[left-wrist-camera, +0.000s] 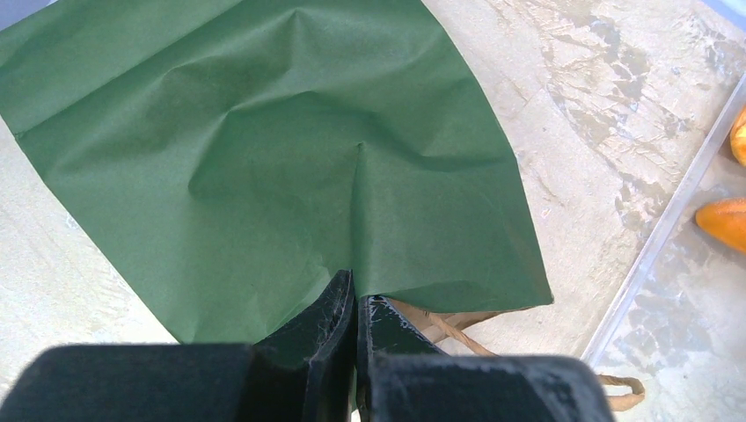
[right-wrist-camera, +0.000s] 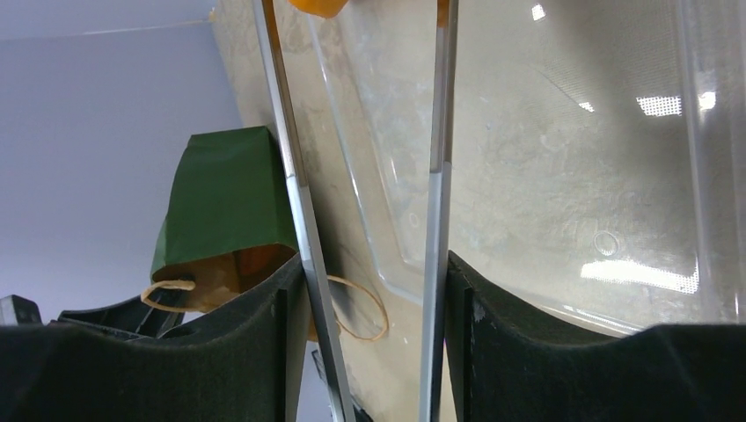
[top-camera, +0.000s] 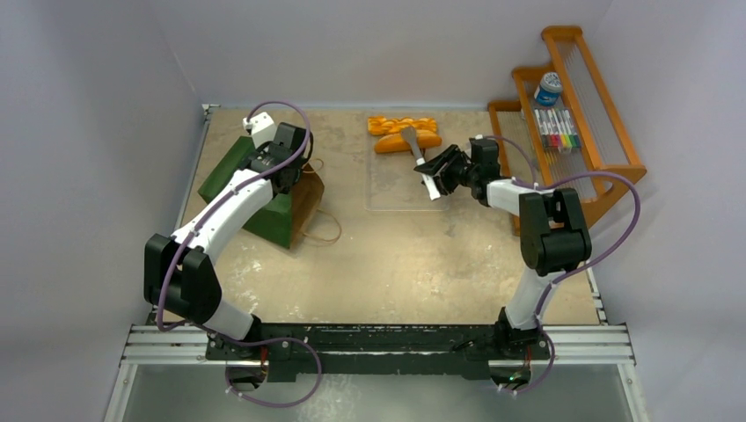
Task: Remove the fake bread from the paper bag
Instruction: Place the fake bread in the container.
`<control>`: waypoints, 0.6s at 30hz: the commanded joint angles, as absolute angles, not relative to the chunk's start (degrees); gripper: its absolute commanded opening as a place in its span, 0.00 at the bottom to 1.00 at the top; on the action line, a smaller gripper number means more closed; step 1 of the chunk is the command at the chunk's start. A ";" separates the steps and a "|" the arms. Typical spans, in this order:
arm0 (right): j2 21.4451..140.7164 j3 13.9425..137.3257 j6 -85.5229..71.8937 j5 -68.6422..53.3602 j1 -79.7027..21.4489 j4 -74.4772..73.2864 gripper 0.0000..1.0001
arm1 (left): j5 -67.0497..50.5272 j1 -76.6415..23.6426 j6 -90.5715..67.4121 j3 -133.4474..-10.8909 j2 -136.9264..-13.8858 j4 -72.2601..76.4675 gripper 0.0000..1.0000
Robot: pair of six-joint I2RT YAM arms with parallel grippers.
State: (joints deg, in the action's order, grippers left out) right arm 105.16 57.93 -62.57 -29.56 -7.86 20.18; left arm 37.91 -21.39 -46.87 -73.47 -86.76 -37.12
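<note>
left claw [left-wrist-camera: 356, 303] pinched tight on the top wall of the paper bag [left-wrist-camera: 264, 158], probably lifting the mouth open | right claw [top-camera: 442, 167] clamps thin steel tongs [right-wrist-camera: 299, 202], tips at glossy orange fake bread [top-camera: 403, 132] on clear tray [top-camera: 391, 189], far centre of table [top-camera: 396, 264] | bag: creased matte green, kraft lining, left side

The paper bag [top-camera: 225, 167] is dark green, the bread [top-camera: 391, 144] orange, the tongs [right-wrist-camera: 437, 176] seemingly silver.

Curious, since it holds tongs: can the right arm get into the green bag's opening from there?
Probably yes. The mouth of the paper bag faces the right end effector and its tongs; the left end effector pinches the bag's edge, and only bare table and part of the clear tray lie between.
</note>
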 commanded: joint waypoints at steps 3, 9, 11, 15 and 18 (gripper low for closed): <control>102.09 59.05 -60.53 -29.07 -7.56 17.76 0.55 | 37.19 -21.02 -47.32 -73.86 -85.45 -34.86 0.00; 99.15 58.29 -61.21 -30.60 -7.56 16.09 0.55 | 36.83 -21.08 -47.22 -74.36 -85.59 -34.39 0.00; 98.36 58.38 -60.56 -30.50 -7.56 14.68 0.55 | 36.83 -21.01 -47.19 -74.55 -85.45 -34.29 0.00; 96.30 57.84 -60.08 -29.65 -7.56 14.18 0.55 | 36.50 -21.09 -47.23 -74.53 -85.59 -33.58 0.00; 95.09 57.27 -60.43 -29.51 -7.64 14.06 0.55 | 36.21 -21.05 -47.28 -74.42 -85.68 -33.03 0.00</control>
